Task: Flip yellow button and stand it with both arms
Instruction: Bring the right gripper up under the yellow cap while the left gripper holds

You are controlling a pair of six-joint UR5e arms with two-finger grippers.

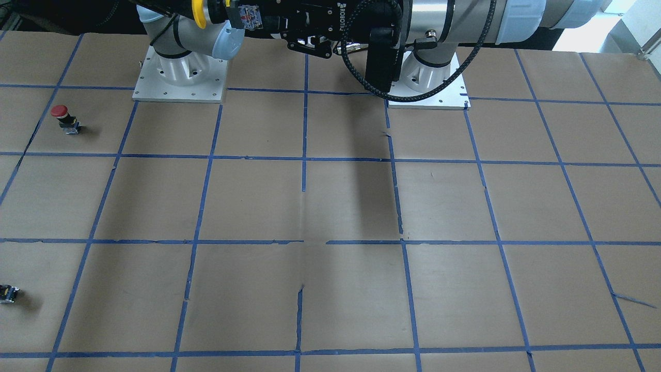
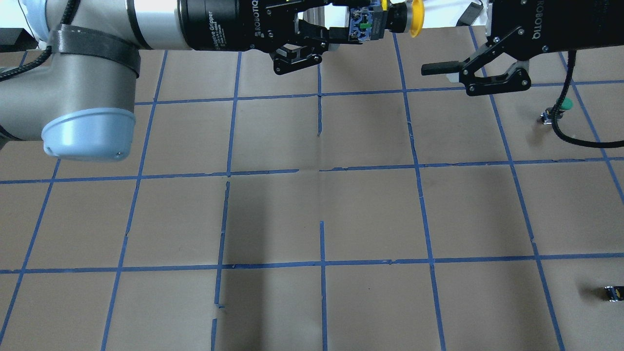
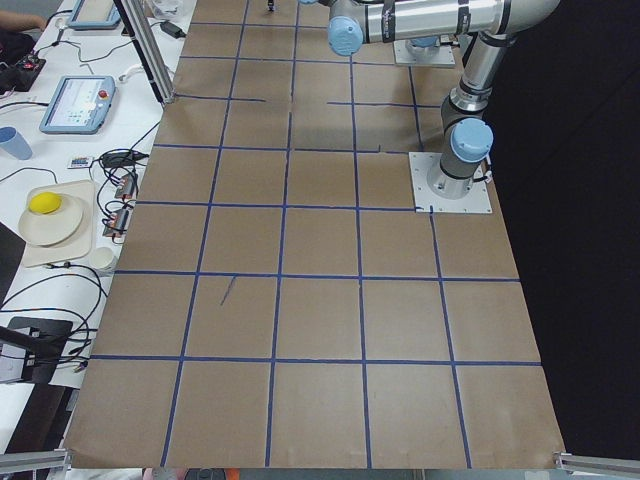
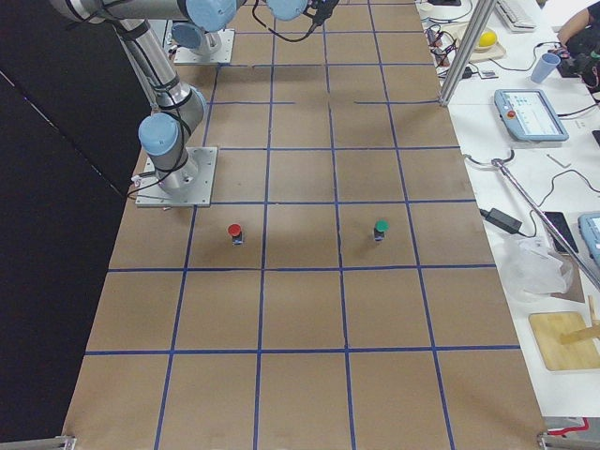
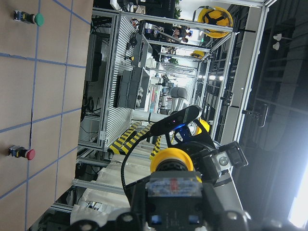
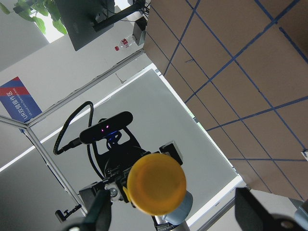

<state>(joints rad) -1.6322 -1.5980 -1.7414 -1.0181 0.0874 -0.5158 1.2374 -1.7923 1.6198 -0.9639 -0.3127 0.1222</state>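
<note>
one yellow button (image 2: 390, 19) is held sideways in the air over the middle of the tabletop (image 1: 330, 206), its grey base pinched by the left gripper (image 2: 353, 22). the right gripper (image 6: 178, 216) is spread wide before the cap (not touching it). one red button (image 1: 64, 118) and one green button (image 4: 381, 228) are seen toward the right end.

A table (image 1: 351, 206) covered in brown paper, marked off by a grid of blue tape lines (image 1: 304, 157). Beside it is a white bench (image 3: 40, 150) with 2 handheld screens (image 3: 75, 103), cables (image 3: 45, 290) and a metal post (image 3: 147, 55). Opposite is a black backdrop (image 3: 580, 200). Elsewhere there is a pale wall (image 6: 62, 96), a monitor (image 6: 91, 19) and a plant (image 6: 33, 17).
</note>
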